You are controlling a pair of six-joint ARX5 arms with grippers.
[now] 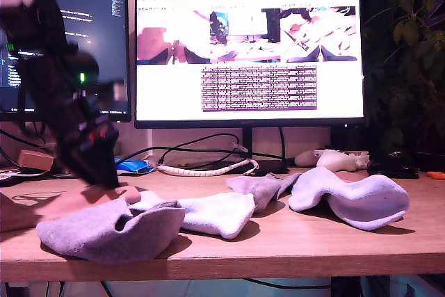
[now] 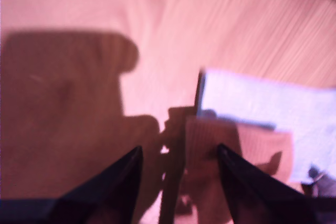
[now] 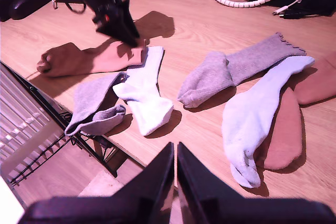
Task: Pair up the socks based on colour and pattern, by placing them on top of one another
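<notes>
First gripper (image 2: 178,156) hung with jaws spread just over the cuff of the pink sock (image 3: 89,59), which lay on the desk (image 1: 292,238) touching a white sock (image 3: 144,90), so closing there risked pinching both socks together.

Six socks (image 3: 142,90) across the table (image 3: 210,19), cable (image 3: 247,1) behind.
</notes>
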